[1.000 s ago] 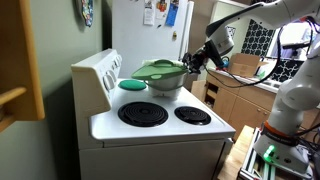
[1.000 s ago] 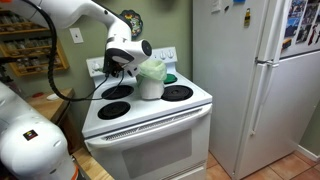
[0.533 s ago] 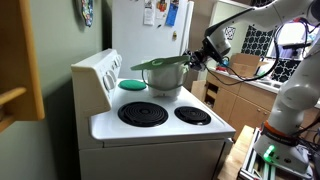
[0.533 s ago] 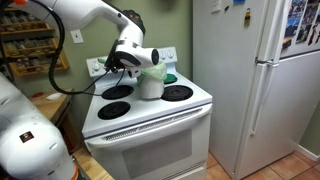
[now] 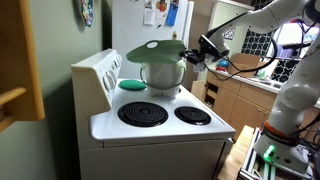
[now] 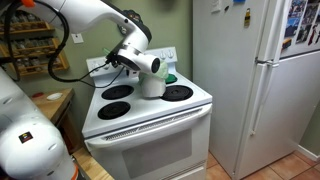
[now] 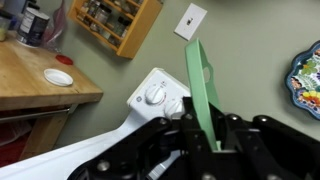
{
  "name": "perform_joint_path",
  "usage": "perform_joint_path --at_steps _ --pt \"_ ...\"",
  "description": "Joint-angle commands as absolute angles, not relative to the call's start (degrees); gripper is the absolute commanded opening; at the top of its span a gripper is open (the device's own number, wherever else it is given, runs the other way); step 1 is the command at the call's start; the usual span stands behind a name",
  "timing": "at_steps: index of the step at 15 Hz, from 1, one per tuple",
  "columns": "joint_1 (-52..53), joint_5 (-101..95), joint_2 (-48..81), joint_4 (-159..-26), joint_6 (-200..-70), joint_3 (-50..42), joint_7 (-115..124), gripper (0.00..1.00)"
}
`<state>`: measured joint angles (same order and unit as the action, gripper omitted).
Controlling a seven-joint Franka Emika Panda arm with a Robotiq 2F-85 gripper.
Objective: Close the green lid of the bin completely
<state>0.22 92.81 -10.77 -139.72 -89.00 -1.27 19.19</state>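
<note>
We see the bin (image 5: 161, 78) standing on the middle of the stovetop, between the burners, just beside a flat teal disc (image 5: 132, 85). The green lid (image 5: 152, 52) sits raised over the bin's mouth, steeply tilted (not down on the rim). The tool (image 5: 194, 55) grips the lid's edge: in the wrist view the green lid (image 7: 199, 85) runs edge-on between its dark fingers, which press close against it.
</note>
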Motion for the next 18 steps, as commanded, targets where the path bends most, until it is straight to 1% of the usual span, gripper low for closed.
perform_joint_path --at_steps 1,6,7,8,14,15,18 --pt "-0.95 97.74 -10.47 -142.46 -88.65 -1.58 25.03 0.03" --pt "-2.02 103.06 -11.45 -145.50 -91.06 -2.07 30.19 0.03" --pt "-1.60 101.06 -10.63 -142.87 -88.63 -1.55 26.64 0.03" --pt "-1.74 101.31 -10.66 -142.93 -88.40 -1.63 26.30 0.12" --pt "-1.69 101.31 -10.67 -142.36 -88.39 -1.47 25.90 0.12" --pt "-1.69 101.31 -10.67 -142.36 -88.39 -1.46 25.89 0.03" --pt "-1.49 105.71 -10.78 -142.80 -88.27 -1.74 28.59 0.03"
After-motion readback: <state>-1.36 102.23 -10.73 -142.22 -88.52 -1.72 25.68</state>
